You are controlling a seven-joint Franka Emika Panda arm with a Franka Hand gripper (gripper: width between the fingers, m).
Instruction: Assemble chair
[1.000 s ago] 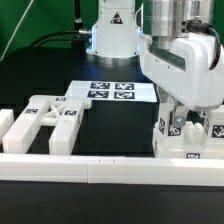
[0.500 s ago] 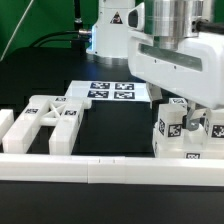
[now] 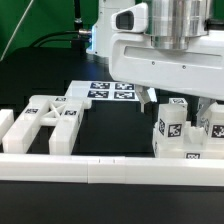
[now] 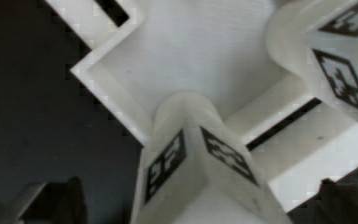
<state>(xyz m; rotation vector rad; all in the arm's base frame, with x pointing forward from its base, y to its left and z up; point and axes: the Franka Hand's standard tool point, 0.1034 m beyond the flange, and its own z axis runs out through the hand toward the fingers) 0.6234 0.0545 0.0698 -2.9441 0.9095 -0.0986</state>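
Observation:
At the exterior view's right stands a cluster of white chair pieces (image 3: 186, 148) with two upright tagged posts, one (image 3: 171, 126) nearer the middle and one (image 3: 215, 122) at the edge. My gripper (image 3: 176, 100) hangs just above the nearer post, open, holding nothing. In the wrist view that post (image 4: 202, 160) rises between my dark fingertips (image 4: 51, 200) with a gap on each side. The other post (image 4: 336, 60) and a flat white panel (image 4: 185, 50) lie beyond it. A cut-out frame piece (image 3: 50, 118) lies at the exterior view's left.
The marker board (image 3: 112, 90) lies at the back middle, by the arm's base. A long white rail (image 3: 110, 168) runs along the front edge. A small white block (image 3: 5, 124) sits at the far left of the exterior view.
My jaws have opened off the upright post. The post stays standing on the cluster.

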